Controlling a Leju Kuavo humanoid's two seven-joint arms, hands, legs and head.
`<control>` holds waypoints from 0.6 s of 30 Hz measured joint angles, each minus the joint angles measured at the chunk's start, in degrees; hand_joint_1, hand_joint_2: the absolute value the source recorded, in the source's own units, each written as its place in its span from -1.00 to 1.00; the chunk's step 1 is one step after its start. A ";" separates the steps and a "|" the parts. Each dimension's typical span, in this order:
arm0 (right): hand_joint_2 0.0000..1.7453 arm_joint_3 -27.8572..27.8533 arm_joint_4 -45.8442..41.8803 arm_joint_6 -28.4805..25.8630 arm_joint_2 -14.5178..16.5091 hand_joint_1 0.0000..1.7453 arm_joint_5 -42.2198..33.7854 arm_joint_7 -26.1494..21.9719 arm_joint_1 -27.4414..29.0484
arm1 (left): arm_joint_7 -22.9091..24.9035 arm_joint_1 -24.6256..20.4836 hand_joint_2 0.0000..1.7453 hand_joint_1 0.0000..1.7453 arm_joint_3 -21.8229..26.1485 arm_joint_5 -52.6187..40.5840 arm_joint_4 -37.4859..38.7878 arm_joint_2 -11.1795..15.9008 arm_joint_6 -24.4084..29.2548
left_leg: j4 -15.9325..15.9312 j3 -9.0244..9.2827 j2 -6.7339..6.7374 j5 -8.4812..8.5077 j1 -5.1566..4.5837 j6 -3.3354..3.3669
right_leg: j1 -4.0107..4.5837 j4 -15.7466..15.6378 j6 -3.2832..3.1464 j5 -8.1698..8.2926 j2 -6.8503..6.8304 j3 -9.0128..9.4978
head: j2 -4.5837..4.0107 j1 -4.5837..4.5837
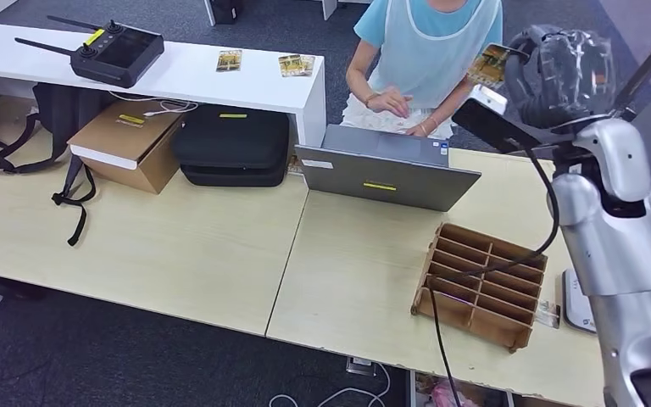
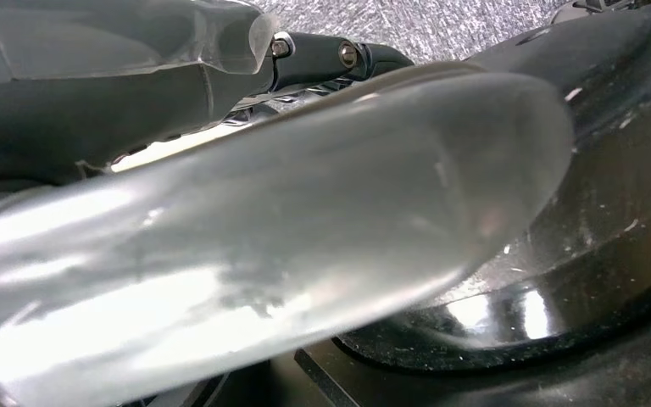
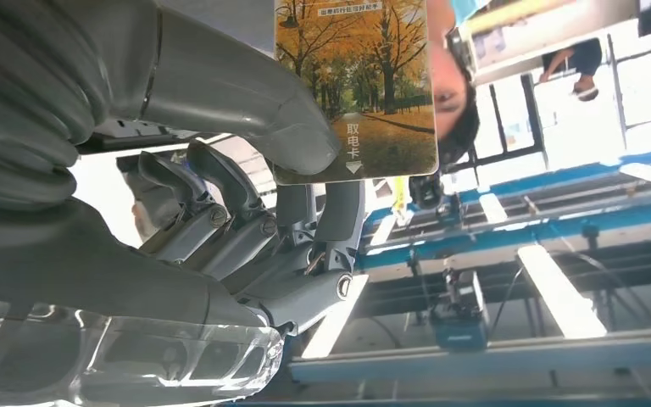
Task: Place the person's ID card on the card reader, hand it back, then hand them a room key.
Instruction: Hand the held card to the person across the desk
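One black remote controller with two antennas sits on the white shelf. Three picture cards lie further along that shelf. Below: one cardboard box, one black case. One grey laptop stands open on the pale table, one person sitting behind it. One wooden slotted rack. One room key card, autumn trees printed on it, pinched between thumb and fingers of the raised right hand, held toward the person. Left hand: finger position unclear.
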 joint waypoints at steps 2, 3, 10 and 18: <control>1.00 1.95 4.26 0.81 2.47 1.00 0.01 0.69 -3.57 | 0.07 -0.03 -1.00 -1.00 0.00 -0.05 0.00 0.00 -0.01 | 0.00 0.00 0.02 0.01 0.00 -0.01 | 0.00 0.03 0.00 0.00 0.03 -0.06 | 0.00 0.01; 1.00 2.82 6.27 1.06 3.72 1.00 0.00 0.96 -5.13 | 0.11 -0.05 -1.00 -1.00 0.00 -0.07 0.00 0.00 -0.02 | 0.00 0.00 0.02 0.01 0.00 -0.02 | 0.00 0.03 -0.01 0.00 0.03 -0.08 | 0.00 0.01; 1.00 6.46 18.77 1.78 11.76 1.00 -0.31 2.92 -13.39 | 0.78 -0.24 -1.00 -1.00 0.00 -0.54 0.00 0.02 -0.17 | 0.00 -0.02 -0.02 0.02 0.01 -0.04 | 0.00 0.06 -0.02 -0.01 -0.01 -0.11 | 0.00 0.01; 1.00 7.70 27.21 1.67 16.63 1.00 0.00 4.42 -17.06 | 1.88 -0.55 -1.00 -1.00 0.00 -0.59 0.00 0.11 -1.00 | 0.01 -0.03 -0.03 0.02 -0.01 -0.03 | -0.03 0.03 -0.01 0.00 -0.01 -0.08 | 0.00 0.02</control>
